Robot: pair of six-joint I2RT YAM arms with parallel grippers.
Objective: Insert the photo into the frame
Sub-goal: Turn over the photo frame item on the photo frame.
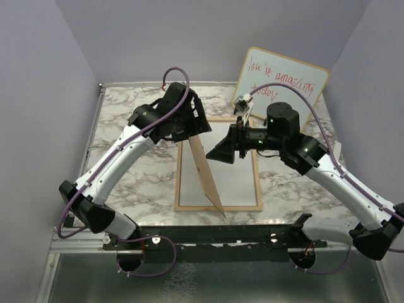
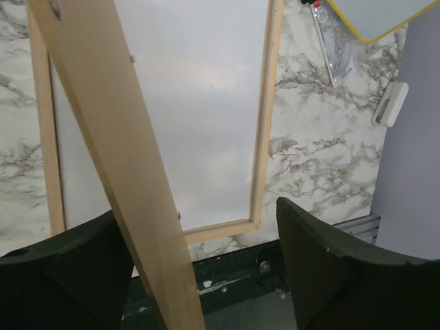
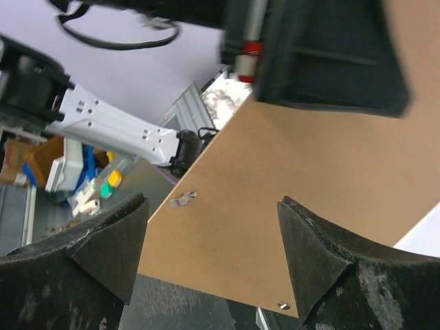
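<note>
Surface: marble-pattern tabletop (image 1: 139,183), lavender walls (image 1: 38,95), whiteboard (image 1: 284,82) leaning back right | frame (image 1: 246,207): flat, mid-table | left gripper (image 2: 196,227): fingers spread astride tilted backing board (image 1: 205,173) | right gripper (image 3: 212,201): released, facing board.

LIGHT: bright, even, coming from above | SHADOWS: soft and faint on the table (image 1: 151,189) | GLARE: you get a pale sheen across the pane (image 2: 199,103) – mild | FOCUS: top view sharp; in your wrist views the near fingers (image 3: 330,275) go soft – the upper part of the right wrist view is blurred.
</note>
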